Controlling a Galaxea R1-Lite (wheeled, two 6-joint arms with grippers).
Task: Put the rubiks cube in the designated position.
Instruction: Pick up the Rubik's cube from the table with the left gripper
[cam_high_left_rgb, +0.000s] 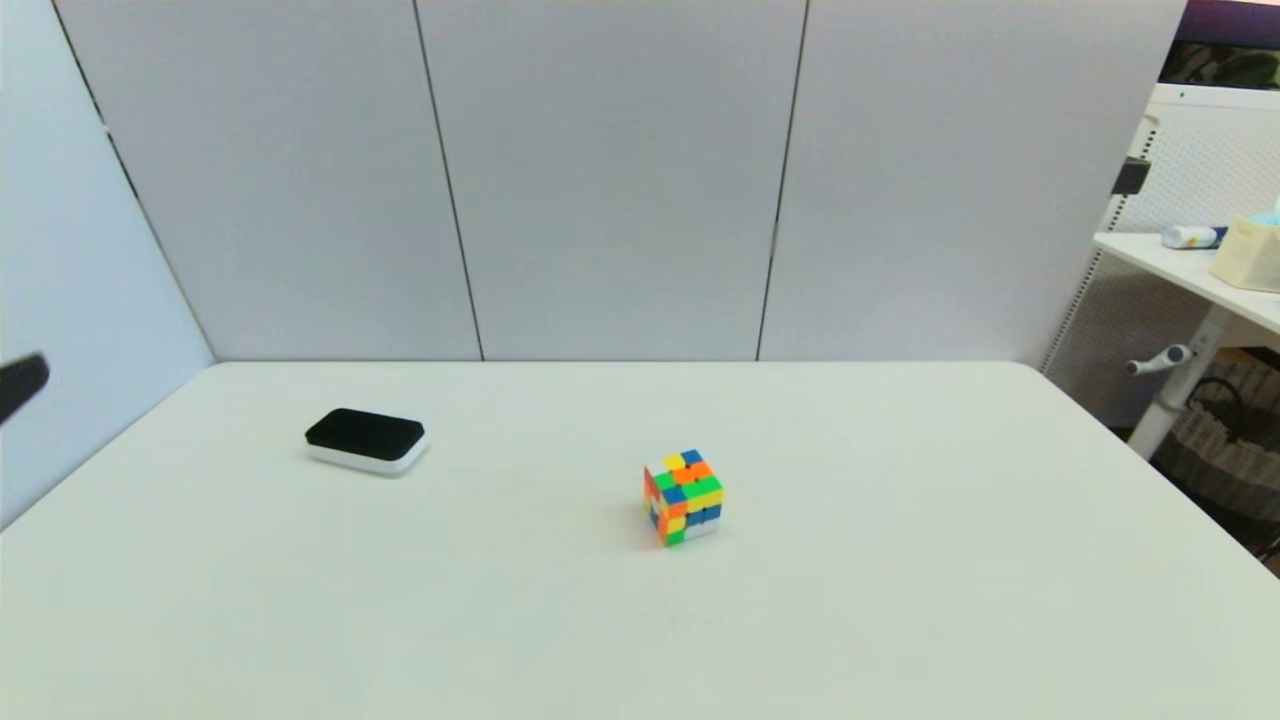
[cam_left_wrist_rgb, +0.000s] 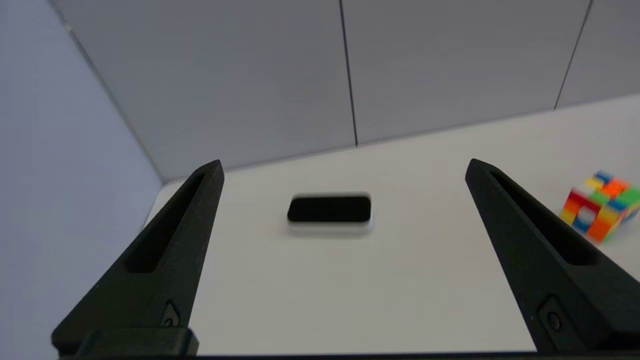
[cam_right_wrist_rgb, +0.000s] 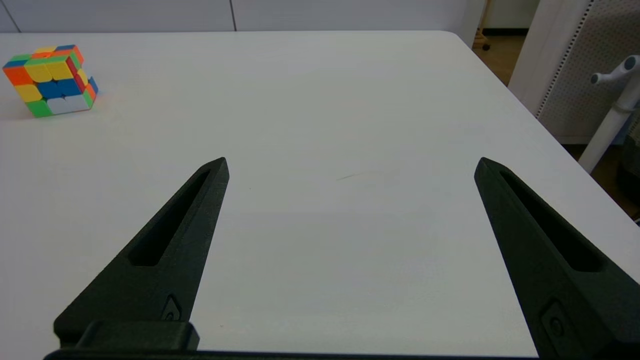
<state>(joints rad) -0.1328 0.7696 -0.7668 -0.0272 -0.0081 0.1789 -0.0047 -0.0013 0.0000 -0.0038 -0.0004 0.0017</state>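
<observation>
Left hand (cam_left_wrist_rgb: 345, 162): fingers spread wide apart, nothing between them, touching nothing. It hangs above the left part of the table (cam_high_left_rgb: 900, 600); only a dark tip of it shows at the far left edge in the head view. Each finger (cam_left_wrist_rgb: 165, 250) is a long black wedge, matte, tapering to a blunt point, with a slot cut down its inner face.

Right hand (cam_right_wrist_rgb: 350, 160): fingers likewise set wide apart, empty, over bare table on the right side. Same black wedge fingers (cam_right_wrist_rgb: 165, 250), same slots. This hand does not appear in the head view.

Rubiks cube (cam_high_left_rgb: 684, 497): sits on the table near the middle, a little right of centre, one corner turned toward the robot. Well apart from both hands. Small, hard-looking, glossy plastic squares in orange, green, yellow, blue, red and white, scrambled. Seen off to one side in both wrist views (cam_left_wrist_rgb: 600, 205) (cam_right_wrist_rgb: 50, 80).

Pad (cam_high_left_rgb: 366, 440): flat, rounded-rectangle shape, matte black top on a white base. Lies flat on the table to the left and slightly farther back than the cube, well apart from it. Framed between the left hand's fingers in the left wrist view (cam_left_wrist_rgb: 329, 210), but farther off on the table.

Table: white, smooth, rounded far right corner. Pale grey panel walls (cam_high_left_rgb: 600, 180) behind and to the left, with thin dark seams.
</observation>
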